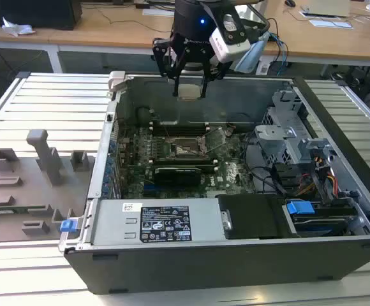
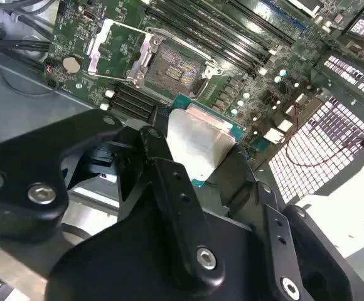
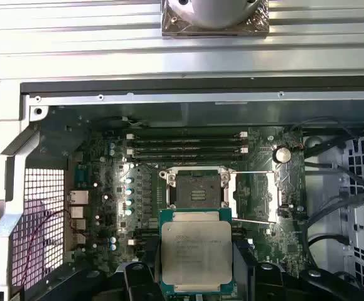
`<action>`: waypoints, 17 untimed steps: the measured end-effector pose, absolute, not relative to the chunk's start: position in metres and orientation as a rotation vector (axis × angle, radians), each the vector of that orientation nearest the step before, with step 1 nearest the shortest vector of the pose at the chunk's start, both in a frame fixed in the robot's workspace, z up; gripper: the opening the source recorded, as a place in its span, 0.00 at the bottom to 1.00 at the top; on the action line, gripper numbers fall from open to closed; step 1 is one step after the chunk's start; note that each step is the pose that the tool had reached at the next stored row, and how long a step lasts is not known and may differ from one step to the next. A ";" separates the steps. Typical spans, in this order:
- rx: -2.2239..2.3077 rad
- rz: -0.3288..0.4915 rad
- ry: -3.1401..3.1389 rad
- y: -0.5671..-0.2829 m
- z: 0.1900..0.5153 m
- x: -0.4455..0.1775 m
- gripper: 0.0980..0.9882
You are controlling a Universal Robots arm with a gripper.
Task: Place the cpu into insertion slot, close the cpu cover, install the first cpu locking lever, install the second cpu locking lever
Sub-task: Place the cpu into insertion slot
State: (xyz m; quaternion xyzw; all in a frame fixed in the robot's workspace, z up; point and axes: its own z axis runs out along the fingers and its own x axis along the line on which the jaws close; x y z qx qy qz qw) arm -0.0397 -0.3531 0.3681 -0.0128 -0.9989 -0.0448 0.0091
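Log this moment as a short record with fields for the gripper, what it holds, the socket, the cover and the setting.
tool: gripper shut on the cpu, raised over the open computer case
held item: cpu, pale metal top showing in both wrist views, not yet in the socket
target: insertion slot uncovered and empty
lid: cpu cover swung open, off the slot to one side
setting: motherboard inside the case
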 end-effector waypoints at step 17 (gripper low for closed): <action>-0.040 -0.139 -3.120 -0.353 0.342 -0.039 0.50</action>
